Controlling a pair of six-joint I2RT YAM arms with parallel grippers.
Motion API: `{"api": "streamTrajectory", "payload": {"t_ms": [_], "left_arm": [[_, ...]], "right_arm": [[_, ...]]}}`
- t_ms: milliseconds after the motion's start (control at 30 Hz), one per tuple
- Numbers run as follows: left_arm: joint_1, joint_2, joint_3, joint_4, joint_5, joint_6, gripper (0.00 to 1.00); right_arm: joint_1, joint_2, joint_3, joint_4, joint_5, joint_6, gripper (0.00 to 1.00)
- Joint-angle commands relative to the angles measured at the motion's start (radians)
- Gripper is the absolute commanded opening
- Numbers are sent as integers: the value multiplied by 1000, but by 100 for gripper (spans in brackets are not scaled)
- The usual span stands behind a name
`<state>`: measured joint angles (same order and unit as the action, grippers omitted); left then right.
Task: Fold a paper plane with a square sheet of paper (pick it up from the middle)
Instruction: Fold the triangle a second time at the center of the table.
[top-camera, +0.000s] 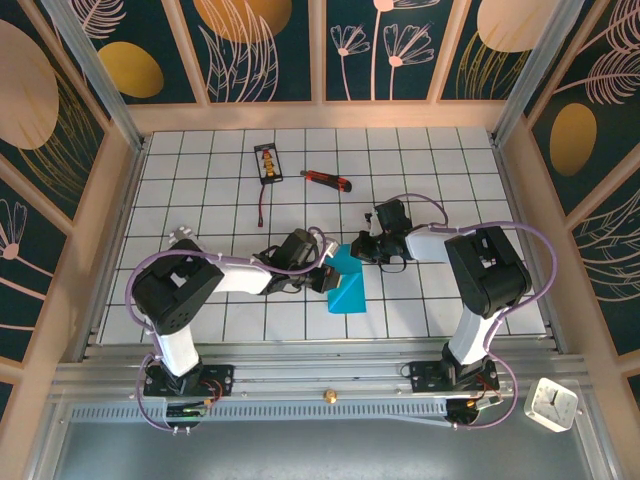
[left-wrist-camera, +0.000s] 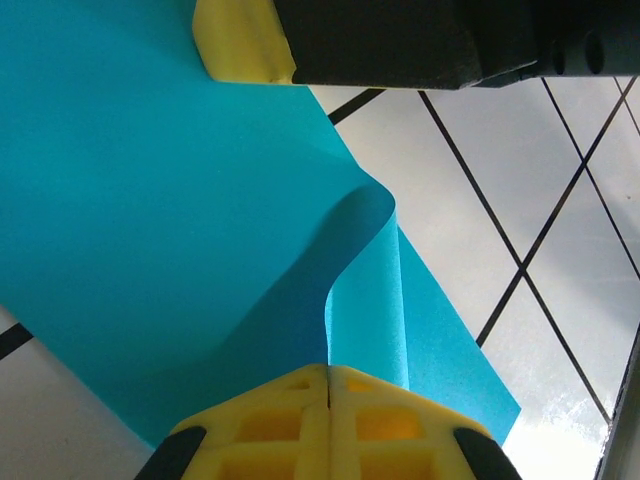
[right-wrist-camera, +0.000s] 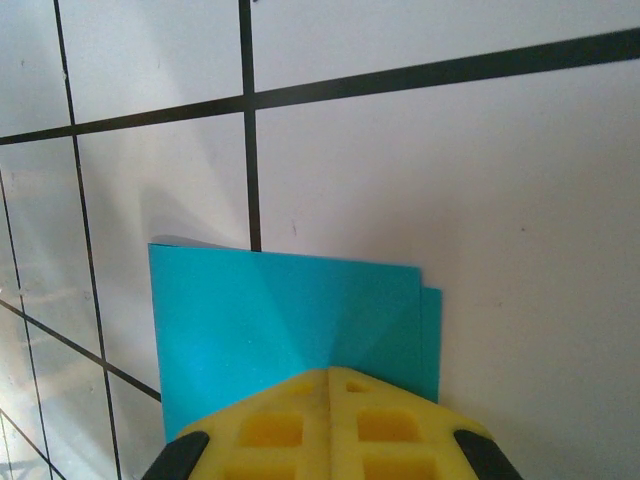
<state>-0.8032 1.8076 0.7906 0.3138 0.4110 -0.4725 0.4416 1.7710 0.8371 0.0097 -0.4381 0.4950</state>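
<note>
**Yellow fingertips (left-wrist-camera: 280, 425) clamped on the square sheet of paper (left-wrist-camera: 150, 200), no plane yet**

Closest to the left wrist camera, the left pincer (left-wrist-camera: 328, 372) is closed. A raised curl of the cyan sheet runs straight into its meeting tips, so it holds the paper there. The right pincer (right-wrist-camera: 328, 372) is closed as well, with its tips at the edge of the sheet. Whether it nips a layer or only presses it against the bench (top-camera: 450, 180) cannot be told. One of its yellow fingers also sits on the sheet's opposite edge in the left wrist view.

From above, the sheet lies toward the near edge of the bench, roughly midway between the left and right edges, with both pincers meeting over it.

As for progress, at least one fold appears to be in. The right wrist view shows two layers whose edges sit slightly offset on one side, with faint creases running toward the tips. From overhead the paper is a compact angular shape with a lighter and a darker facet, not a flat square. No pointed nose, centre crease or wings can be made out, so most of the folding looks to be ahead. The current step looks like shaping or flattening another fold.

A red-and-black utility knife (top-camera: 327, 180) lies well apart, toward the far edge.
</note>
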Motion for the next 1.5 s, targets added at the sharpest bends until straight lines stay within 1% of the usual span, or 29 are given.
{"api": "streamTrajectory", "payload": {"t_ms": [0, 1167, 1333, 1467], "left_arm": [[8, 22, 29, -7, 2, 21, 0], [9, 53, 16, -42, -40, 34, 0], [9, 51, 9, -46, -52, 32, 0], [9, 49, -3, -45, -60, 31, 0]], "right_arm": [[15, 50, -3, -88, 65, -23, 4], [18, 44, 8, -93, 68, -26, 4], [17, 35, 27, -106, 66, -34, 6], [12, -5, 56, -115, 53, -44, 10]]}}
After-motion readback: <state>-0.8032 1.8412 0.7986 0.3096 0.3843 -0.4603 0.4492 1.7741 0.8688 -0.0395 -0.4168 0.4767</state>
